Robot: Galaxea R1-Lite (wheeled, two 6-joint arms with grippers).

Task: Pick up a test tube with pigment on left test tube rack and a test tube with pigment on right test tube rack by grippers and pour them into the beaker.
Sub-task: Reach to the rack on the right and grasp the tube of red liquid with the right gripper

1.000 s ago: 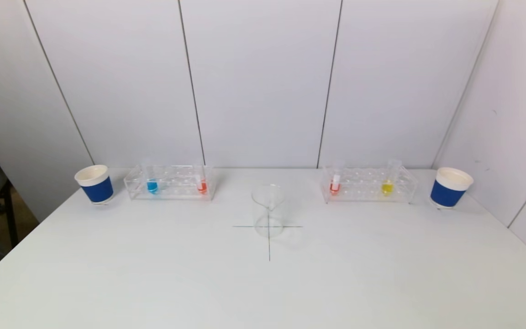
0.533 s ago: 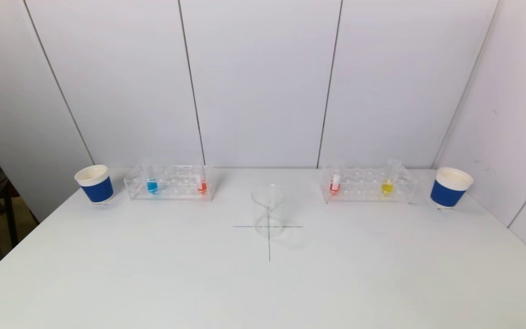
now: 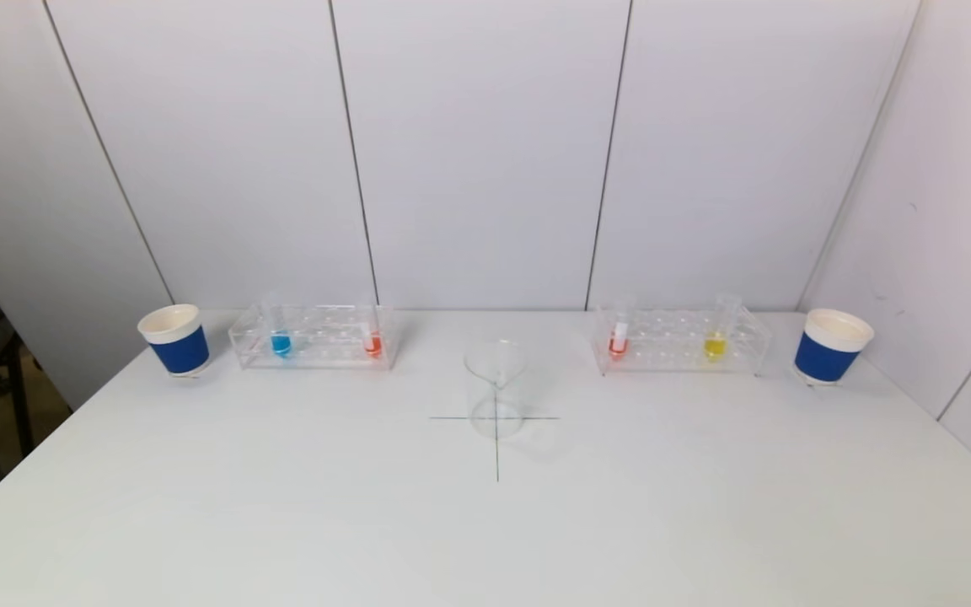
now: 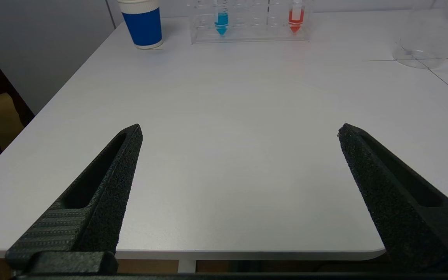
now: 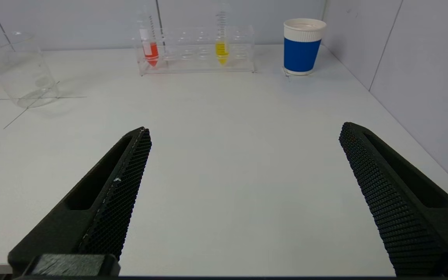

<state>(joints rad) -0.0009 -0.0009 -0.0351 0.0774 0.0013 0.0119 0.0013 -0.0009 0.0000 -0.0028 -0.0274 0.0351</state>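
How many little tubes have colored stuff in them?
4. In the clear left rack: a blue-filled tube and an orange-red one. In the clear right rack: an orange-red tube and a yellow one.

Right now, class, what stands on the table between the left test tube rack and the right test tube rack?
In the head view, only the clear beaker, on a drawn cross, stands between the left rack and the right rack.
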